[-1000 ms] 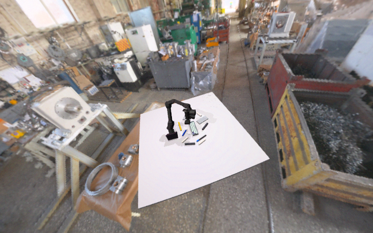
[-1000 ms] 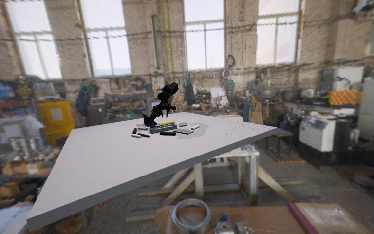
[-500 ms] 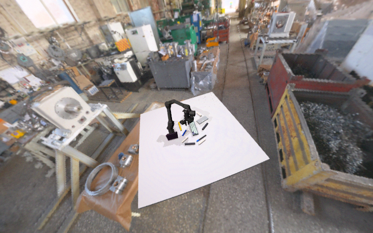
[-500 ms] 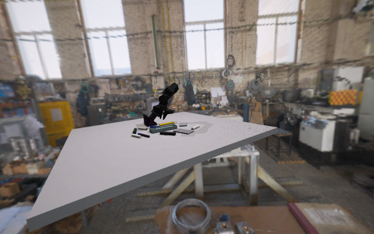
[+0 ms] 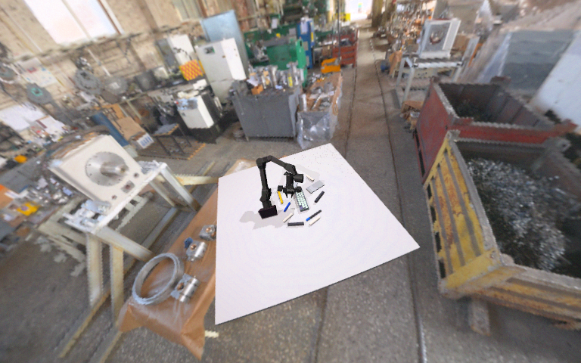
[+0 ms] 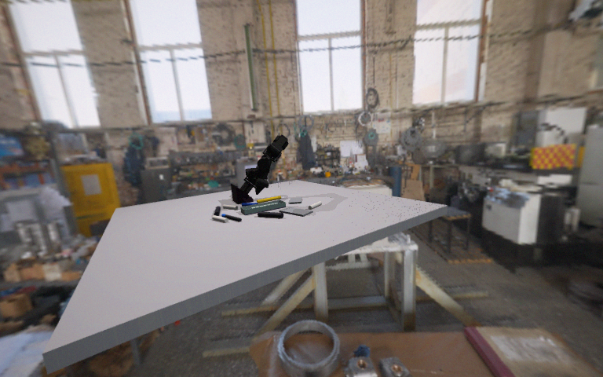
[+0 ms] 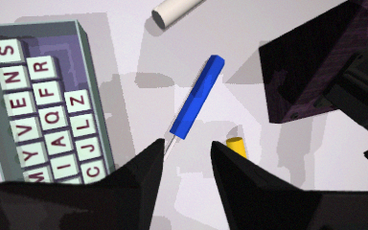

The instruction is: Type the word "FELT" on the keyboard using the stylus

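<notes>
The stylus [image 5: 287,206] [image 6: 249,203] [image 7: 197,98] has a blue handle and a thin pale shaft, and lies on the desk. My gripper [image 5: 288,195] [image 7: 188,146] is partly open and empty above the desk. In the wrist view the shaft runs down behind the left finger, and the handle lies beyond the fingertips. The keyboard [image 5: 301,201] [image 6: 262,206] [image 7: 89,72] is at the left of the wrist view, with its F key [image 7: 44,92], E key [image 7: 19,103] and L key [image 7: 82,124] showing. The T key cannot be made out.
A yellow stick [image 5: 280,197] [image 6: 269,199] [image 7: 236,147] lies close to the right finger. A white stick [image 5: 287,217] [image 7: 177,11] lies past the stylus. My arm's base [image 5: 267,211] [image 7: 297,81] is beside it. A grey flat block [image 5: 315,186] and dark sticks lie around the keyboard.
</notes>
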You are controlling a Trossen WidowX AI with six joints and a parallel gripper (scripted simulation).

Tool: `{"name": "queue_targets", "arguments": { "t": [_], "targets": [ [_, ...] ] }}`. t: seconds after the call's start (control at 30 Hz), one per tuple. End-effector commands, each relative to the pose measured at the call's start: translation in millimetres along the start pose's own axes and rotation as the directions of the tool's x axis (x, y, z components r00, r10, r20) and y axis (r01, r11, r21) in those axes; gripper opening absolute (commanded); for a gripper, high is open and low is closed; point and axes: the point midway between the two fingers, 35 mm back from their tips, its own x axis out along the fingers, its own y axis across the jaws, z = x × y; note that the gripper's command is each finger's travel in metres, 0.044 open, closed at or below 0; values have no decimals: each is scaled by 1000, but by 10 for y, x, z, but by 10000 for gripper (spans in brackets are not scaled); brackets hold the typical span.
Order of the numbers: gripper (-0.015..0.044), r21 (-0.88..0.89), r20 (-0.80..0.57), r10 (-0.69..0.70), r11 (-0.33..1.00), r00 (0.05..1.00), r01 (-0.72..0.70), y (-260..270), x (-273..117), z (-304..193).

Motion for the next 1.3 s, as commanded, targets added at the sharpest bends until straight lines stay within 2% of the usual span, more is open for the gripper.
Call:
{"name": "queue_targets", "arguments": {
  "t": [0.0, 1.27],
  "targets": [
    [150, 466, 112, -54, 885, 992, -4, -135, 130, 83],
    [150, 466, 111, -54, 885, 992, -4, -81, 268, 32]
  ]
}}
